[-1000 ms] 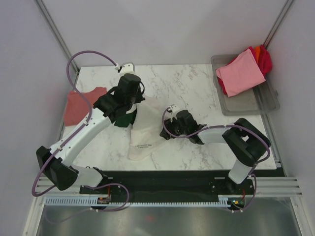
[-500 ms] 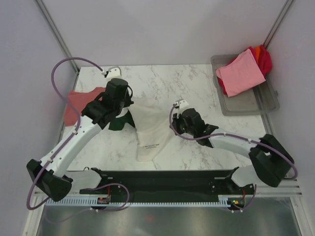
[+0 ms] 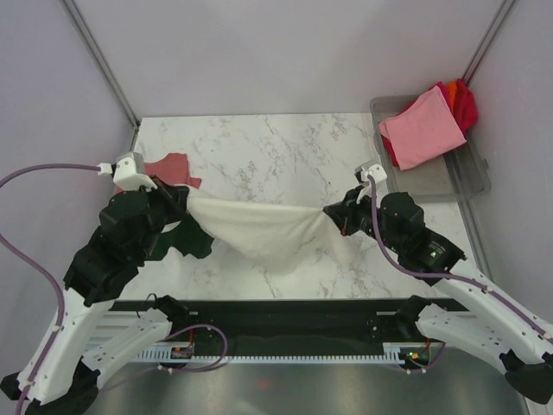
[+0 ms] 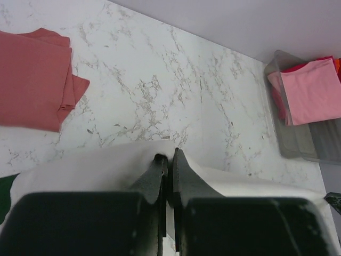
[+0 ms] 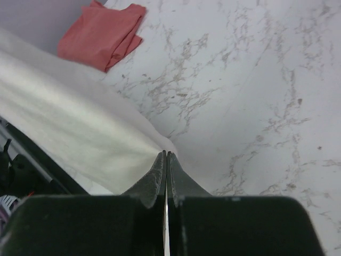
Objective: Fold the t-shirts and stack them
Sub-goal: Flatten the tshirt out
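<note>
Cream-white t-shirt, soft sagging span, left gripper and right gripper pinching its ends

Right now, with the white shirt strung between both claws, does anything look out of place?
Mostly fine. The cream-white t-shirt sags between the left claw and right claw. The dark green t-shirt lies crumpled beneath its left end, and the pink shirt lies askew across the bin.

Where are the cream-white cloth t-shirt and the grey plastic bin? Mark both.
cream-white cloth t-shirt (image 3: 259, 229): top external view, its sagging middle.
grey plastic bin (image 3: 429, 183): top external view, its bare floor.
</note>
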Robot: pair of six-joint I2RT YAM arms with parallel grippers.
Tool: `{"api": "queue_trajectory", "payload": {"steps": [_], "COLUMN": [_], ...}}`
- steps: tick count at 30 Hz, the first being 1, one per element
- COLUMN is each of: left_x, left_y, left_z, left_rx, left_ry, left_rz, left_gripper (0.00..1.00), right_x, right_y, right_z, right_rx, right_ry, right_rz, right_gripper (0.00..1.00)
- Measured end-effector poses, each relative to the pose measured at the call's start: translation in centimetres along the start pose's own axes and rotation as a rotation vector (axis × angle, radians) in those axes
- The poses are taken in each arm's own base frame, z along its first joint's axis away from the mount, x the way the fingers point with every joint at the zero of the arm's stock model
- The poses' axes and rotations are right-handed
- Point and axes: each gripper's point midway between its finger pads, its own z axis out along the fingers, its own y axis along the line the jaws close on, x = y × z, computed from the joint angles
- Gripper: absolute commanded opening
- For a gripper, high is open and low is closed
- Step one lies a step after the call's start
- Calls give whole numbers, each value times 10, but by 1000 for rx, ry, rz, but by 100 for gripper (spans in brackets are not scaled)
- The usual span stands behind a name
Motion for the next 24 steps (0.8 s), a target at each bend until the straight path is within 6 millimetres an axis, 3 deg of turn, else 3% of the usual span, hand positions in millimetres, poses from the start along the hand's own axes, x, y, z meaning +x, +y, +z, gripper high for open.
{"api": "queue_trajectory", "payload": {"steps": [2,4,6,7,8,9,10,12,15,20,24], "left_x": [3,16,32,46,59,69,85,111,134,116,118], "left_y": [-2,-7,-15,-19,-23,-26,-29,-27,-18,-25,-18], "left_z": [6,24,50,69,90,110,132,164,179,158,128], "left_rx": [-8,-27,-50,-68,-94,-113,-132,-175,-209,-135,-72], "left_ry": [14,62,123,168,216,250,298,380,455,404,385], "left_rz": [1,24,54,76,102,125,140,169,187,144,116], "left_gripper": [2,4,17,30,76,92,98,100,100,99,100], "right_x": [-13,-22,-30,-34,-35,-33,-27,1,45,84,102], "right_y": [-8,-21,-42,-56,-74,-92,-108,-138,-143,-96,-80], "right_z": [-1,8,28,44,62,79,92,111,106,66,43], "right_rx": [62,144,241,294,347,397,434,504,519,358,300], "right_ry": [-14,-1,38,58,85,115,148,252,374,411,393], "right_rz": [-3,-10,-8,0,10,23,29,33,21,7,36], "right_gripper": [0,0,2,20,73,80,81,82,80,75,74]}}
